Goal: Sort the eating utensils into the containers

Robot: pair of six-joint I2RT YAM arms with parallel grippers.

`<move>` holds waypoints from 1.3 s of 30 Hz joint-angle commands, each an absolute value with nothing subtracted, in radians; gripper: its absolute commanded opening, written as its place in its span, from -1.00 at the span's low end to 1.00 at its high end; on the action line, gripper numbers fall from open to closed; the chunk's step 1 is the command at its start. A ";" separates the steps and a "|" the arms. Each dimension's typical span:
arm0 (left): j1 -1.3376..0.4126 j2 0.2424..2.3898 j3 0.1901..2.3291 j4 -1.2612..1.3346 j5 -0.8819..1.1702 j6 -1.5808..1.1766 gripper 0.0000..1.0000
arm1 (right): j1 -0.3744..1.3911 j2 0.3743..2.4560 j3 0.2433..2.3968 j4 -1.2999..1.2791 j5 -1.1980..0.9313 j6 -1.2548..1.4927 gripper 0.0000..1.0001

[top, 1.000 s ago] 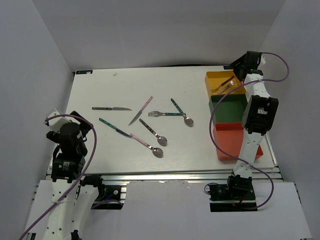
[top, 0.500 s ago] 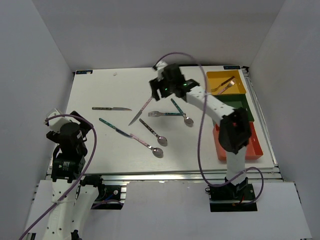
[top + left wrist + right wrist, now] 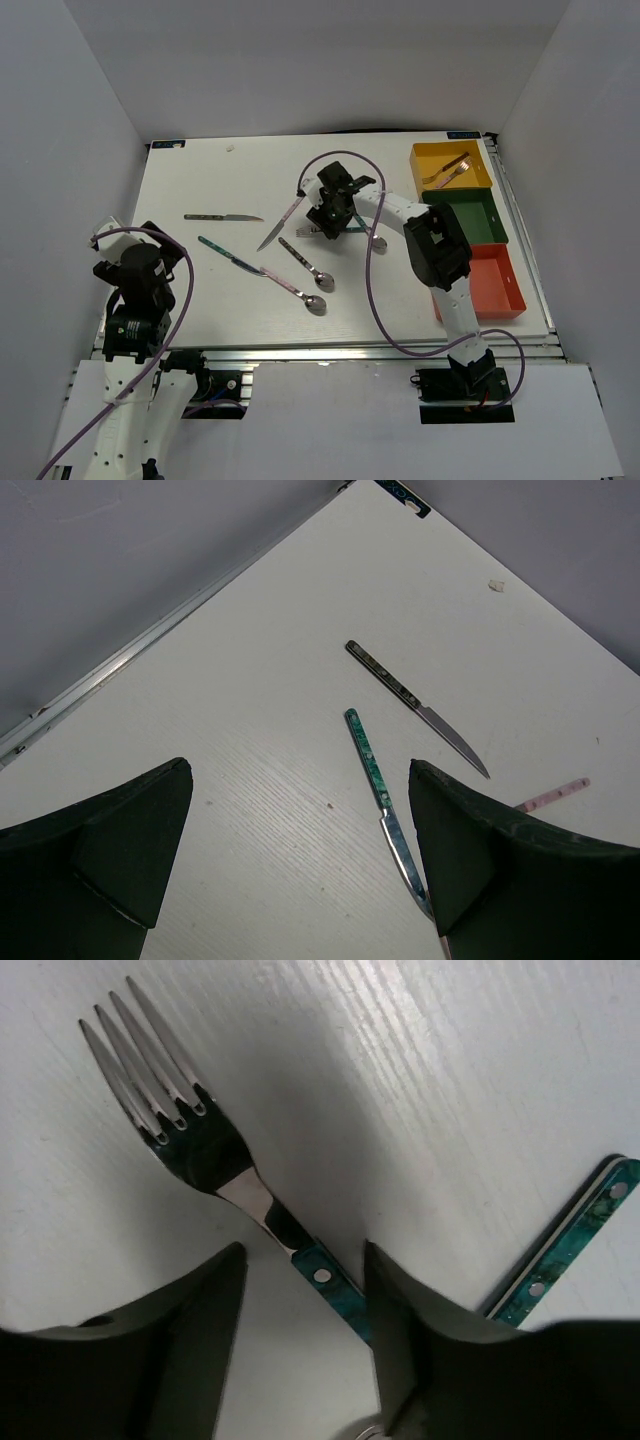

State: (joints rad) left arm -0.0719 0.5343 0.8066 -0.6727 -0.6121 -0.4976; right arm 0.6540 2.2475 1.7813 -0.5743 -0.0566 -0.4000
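My right gripper is open and low over the table's middle. In the right wrist view its fingers straddle the teal handle of a fork lying flat; no contact shows. A teal-handled spoon lies beside it, and its handle shows too. My left gripper is open and empty at the near left. A dark-handled knife and a teal knife lie ahead of it. The yellow bin holds two forks; the green bin and the red-orange bin are below it.
A pink-handled knife, a dark-handled spoon and a pink-handled spoon lie left of and below the right gripper. The right arm's purple cable loops over the table's middle. White walls enclose the table.
The right arm has swung from above the yellow bin to the table's middle and come down over the teal fork. The left arm has not moved.
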 commanded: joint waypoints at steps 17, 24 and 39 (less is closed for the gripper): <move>-0.067 0.528 0.801 -0.673 -0.612 -0.497 0.96 | 0.628 2.033 1.667 -0.276 -0.399 -0.024 -1.00; -0.067 0.509 0.799 -0.670 -0.614 -0.497 0.96 | 0.258 1.888 1.566 -0.130 -0.191 0.562 -1.00; -0.063 0.531 0.801 -0.667 -0.604 -0.491 0.96 | -0.158 2.264 2.000 -0.239 -0.186 0.874 -1.00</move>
State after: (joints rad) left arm -0.0708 0.5262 0.8062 -0.6727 -0.6098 -0.4973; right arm -0.1669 2.2360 1.9003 -0.1776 -0.1490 0.8200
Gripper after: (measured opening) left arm 0.978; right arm 0.157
